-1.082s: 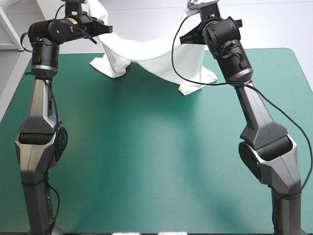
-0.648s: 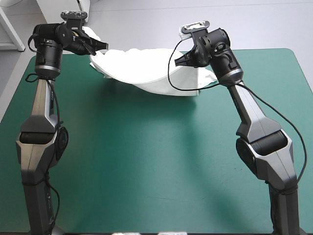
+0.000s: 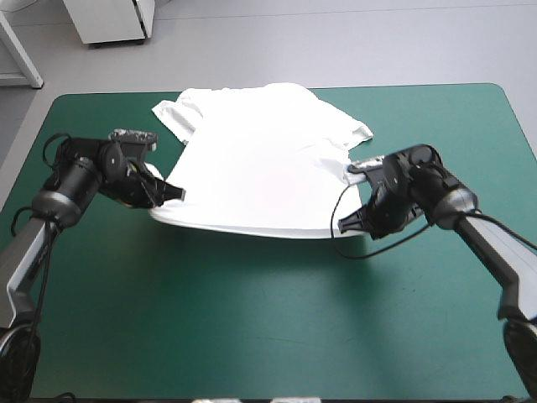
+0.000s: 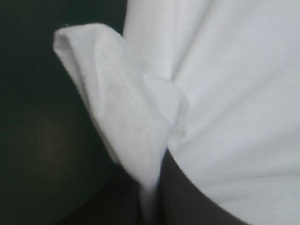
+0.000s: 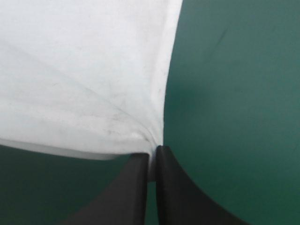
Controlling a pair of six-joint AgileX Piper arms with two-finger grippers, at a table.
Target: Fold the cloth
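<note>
While low over the teal-green desk (image 3: 252, 319), clamped tight on the T-shirt (image 3: 260, 168) along its near hem: left gripper (image 3: 174, 192) at near left corner, right gripper (image 3: 344, 225) at near right corner, cloth pinched between black fingers (image 5: 171, 187). Hem raised slightly off desk between them. Farther back, laid flat, reaching close to far edge.

One white T-shirt (image 3: 260, 168) is counted, one teal-green table (image 3: 252, 319) is counted, and the left gripper (image 3: 179, 193) and the right gripper (image 3: 339, 226) are tallied as two.
</note>
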